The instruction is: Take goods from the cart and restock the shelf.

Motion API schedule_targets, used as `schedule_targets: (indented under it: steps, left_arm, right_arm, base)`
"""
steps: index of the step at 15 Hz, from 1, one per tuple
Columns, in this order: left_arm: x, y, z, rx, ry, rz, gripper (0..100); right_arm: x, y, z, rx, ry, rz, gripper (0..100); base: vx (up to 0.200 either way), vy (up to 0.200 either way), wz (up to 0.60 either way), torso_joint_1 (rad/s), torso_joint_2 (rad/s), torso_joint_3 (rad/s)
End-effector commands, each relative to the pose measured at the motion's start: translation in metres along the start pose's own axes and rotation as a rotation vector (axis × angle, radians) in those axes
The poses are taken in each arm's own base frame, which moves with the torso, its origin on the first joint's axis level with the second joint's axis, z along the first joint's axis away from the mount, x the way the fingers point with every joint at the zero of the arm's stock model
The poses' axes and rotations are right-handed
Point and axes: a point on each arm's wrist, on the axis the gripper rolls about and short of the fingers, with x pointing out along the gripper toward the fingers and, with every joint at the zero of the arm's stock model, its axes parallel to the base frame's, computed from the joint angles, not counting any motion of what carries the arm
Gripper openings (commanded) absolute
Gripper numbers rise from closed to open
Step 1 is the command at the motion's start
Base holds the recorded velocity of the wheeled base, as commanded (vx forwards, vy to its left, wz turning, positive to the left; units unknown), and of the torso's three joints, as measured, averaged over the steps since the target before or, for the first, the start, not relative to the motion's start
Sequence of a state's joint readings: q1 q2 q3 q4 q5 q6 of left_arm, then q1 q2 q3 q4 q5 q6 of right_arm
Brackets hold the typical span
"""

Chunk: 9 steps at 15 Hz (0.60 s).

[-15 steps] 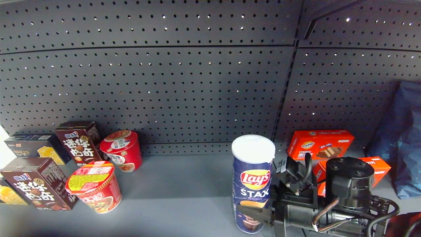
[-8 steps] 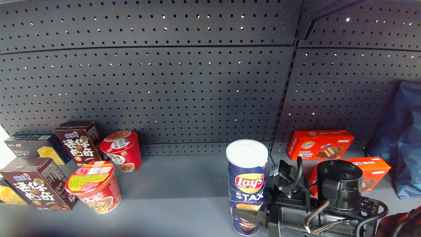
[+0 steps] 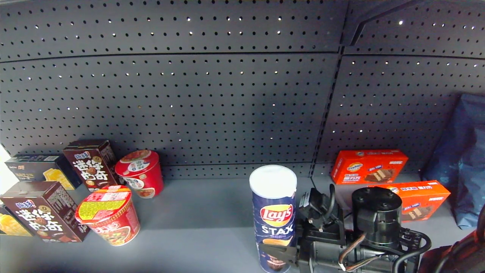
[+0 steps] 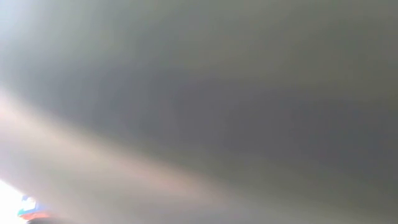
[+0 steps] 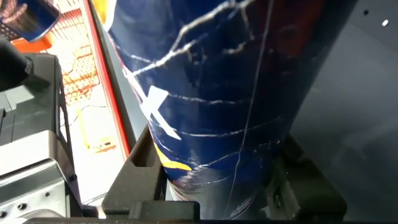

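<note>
The right tool (image 3: 279, 253) is clenched low around the chip can (image 3: 273, 212), holding it upright over the shelf (image 3: 204, 212), in the gap between the noodle cups (image 3: 110, 218) and the orange boxes (image 3: 369, 165). I'd guess the low grip is meant to steady it for standing. I can't tell whether its base touches the shelf.

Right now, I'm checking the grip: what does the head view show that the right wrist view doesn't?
Head view only: the can's white lid, two noodle cups, brown boxes and orange boxes. Right wrist view only: orange wire mesh beyond the can. Both: the blue chip can, upright, clamped in the right gripper.
</note>
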State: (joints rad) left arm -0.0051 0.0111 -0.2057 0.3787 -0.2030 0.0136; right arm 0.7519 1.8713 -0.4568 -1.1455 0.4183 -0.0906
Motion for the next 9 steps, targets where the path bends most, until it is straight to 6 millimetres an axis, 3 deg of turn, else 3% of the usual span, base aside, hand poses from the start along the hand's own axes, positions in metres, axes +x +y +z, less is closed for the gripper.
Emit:
schedule_targets:
  steps: [1,2,3,9]
  left_arm:
    - [0.000,0.000,0.000,0.000,0.000,-0.002,0]
    - [0.000,0.000,0.000,0.000,0.000,-0.001,0]
    - [0.000,0.000,0.000,0.000,0.000,-0.001,0]
    - [0.000,0.000,0.000,0.000,0.000,-0.004,0]
  right_arm:
    - [0.001,0.001,-0.003,0.004,0.009,0.004,0]
    - [0.000,0.002,-0.004,0.002,0.014,0.006,0]
    - [0.000,0.003,-0.004,0.003,0.015,0.007,100]
    - [-0.032,0.012,-0.005,0.006,0.017,-0.016,100]
  base:
    - [0.000,0.000,0.00,0.000,0.00,0.000]
    - [0.000,0.000,0.00,0.000,0.00,0.000]
    - [0.000,0.000,0.00,0.000,0.00,0.000]
    - [0.000,0.000,0.00,0.000,0.00,0.000]
